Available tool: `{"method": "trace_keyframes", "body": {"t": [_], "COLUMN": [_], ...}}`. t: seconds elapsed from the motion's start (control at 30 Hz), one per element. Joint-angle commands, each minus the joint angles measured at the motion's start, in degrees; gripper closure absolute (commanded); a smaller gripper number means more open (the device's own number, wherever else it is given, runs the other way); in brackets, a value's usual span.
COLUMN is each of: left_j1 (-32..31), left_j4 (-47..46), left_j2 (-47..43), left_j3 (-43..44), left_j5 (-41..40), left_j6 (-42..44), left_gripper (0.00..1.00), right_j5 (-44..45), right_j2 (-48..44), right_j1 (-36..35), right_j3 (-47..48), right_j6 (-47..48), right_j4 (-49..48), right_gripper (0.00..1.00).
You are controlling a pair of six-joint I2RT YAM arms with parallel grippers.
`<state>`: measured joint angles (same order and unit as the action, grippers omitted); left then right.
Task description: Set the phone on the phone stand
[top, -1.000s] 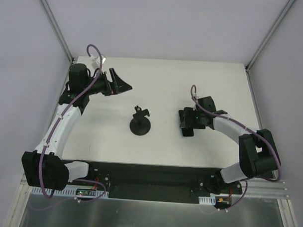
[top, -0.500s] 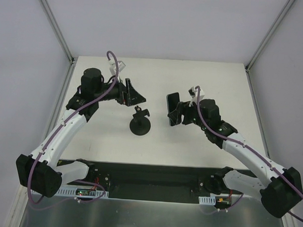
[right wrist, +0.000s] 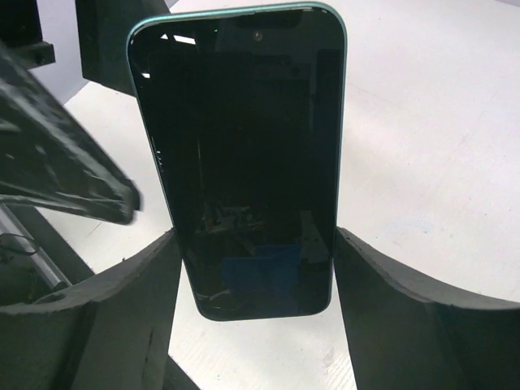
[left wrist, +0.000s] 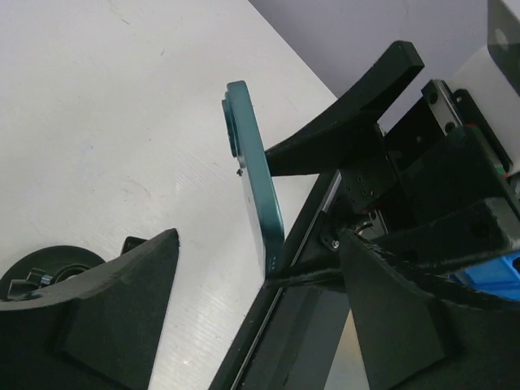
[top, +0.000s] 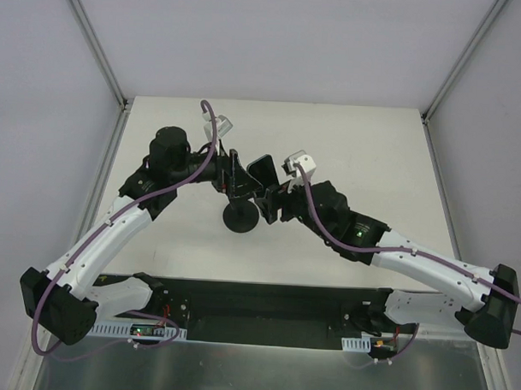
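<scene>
Above a white worktop [top: 374, 139] enclosed by pale grey walls [top: 274, 41], the phone [right wrist: 244, 154] is gripped by the right hand [right wrist: 253, 268]; the left hand [left wrist: 258, 244] is spread wide, nothing held.

White table [top: 373, 148], black phone stand [top: 241, 220] upright on its round base near the middle

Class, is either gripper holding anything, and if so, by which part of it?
The right gripper holds the phone, pinched across its long side edges near the end nearest the wrist. The left gripper is open, holding nothing.
</scene>
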<state>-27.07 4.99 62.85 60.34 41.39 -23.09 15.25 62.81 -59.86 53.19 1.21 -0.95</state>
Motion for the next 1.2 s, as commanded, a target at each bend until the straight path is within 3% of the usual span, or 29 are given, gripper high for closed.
{"method": "trace_keyframes", "body": {"t": [0.0,0.07,0.1,0.2,0.23,0.27,0.3,0.33,0.37,0.43,0.47,0.5,0.67,0.8,0.87,1.03,1.1,1.17], "left_j1": [-0.5,-0.7,-0.8,-1.0,-0.9,-1.0,-0.9,-1.0,-1.1,-1.1,-1.1,-1.1,-1.1,-1.8,-2.2,-3.4,-3.4,-3.4], "left_j4": [-1.7,-1.8,-1.8,-1.8,-1.7,-1.7,-1.7,-1.6,-1.7,-1.7,-1.7,-1.7,-4.1,-11.8,-13.0,-14.0,-11.0,-0.3], "left_j2": [0.9,1.0,1.0,0.7,0.7,0.7,0.6,0.4,0.3,-0.4,-0.8,-1.1,-0.4,-1.9,-2.5,-5.2,-7.1,-9.0], "left_j3": [-0.6,-0.4,-0.5,-0.5,-0.5,-0.4,-0.5,-0.5,-0.5,-0.5,-0.6,-0.7,0.0,-2.1,-2.4,-3.3,-2.6,-0.8], "left_j5": [-1.0,-0.9,-1.0,-1.5,-1.5,-1.5,-1.6,-1.4,-1.4,-1.3,-1.0,-0.7,11.5,18.0,19.4,20.8,18.3,8.6], "left_j6": [0.5,0.3,0.4,0.9,1.1,1.2,1.3,1.7,2.0,2.7,3.0,3.2,2.6,0.9,1.2,3.7,5.3,10.2], "left_gripper": [0.30,0.40,0.52,0.73,0.93,1.00,1.00,1.00,1.00,1.00,1.00,1.00,1.00,1.00,1.00,1.00,1.00,1.00], "right_j5": [9.4,11.4,12.1,12.3,12.1,11.1,10.6,9.7,6.7,2.7,-2.6,-6.2,-25.6,-37.2,-43.3,-45.4,-44.6,-38.4], "right_j2": [2.0,3.4,3.7,4.3,4.5,4.6,4.7,4.5,4.3,3.3,2.6,1.8,-3.8,-7.4,-7.5,-6.8,-6.9,-8.0], "right_j1": [-3.8,-5.3,-5.8,-7.3,-7.4,-7.4,-7.4,-7.4,-7.1,-5.5,-4.6,-3.4,4.6,8.8,9.8,9.9,9.8,9.9], "right_j3": [5.8,6.7,7.0,7.8,8.2,8.7,8.9,9.0,9.0,9.1,8.3,7.8,3.5,-2.2,-4.4,-5.4,-4.8,-3.0], "right_j6": [3.2,3.8,4.1,4.8,4.6,4.4,4.0,3.8,3.9,3.6,2.5,2.0,1.6,-2.4,-5.7,-8.0,-6.9,-4.0], "right_j4": [-5.2,-4.9,-4.7,-4.1,-3.7,-2.9,-0.9,-0.2,0.7,5.7,7.1,9.8,15.1,7.7,3.7,-2.8,-1.7,2.3], "right_gripper": [0.99,0.99,0.99,0.99,0.99,0.99,0.93,0.79,0.48,0.23,0.06,0.01,0.04,0.01,0.09,0.20,0.17,0.06]}}
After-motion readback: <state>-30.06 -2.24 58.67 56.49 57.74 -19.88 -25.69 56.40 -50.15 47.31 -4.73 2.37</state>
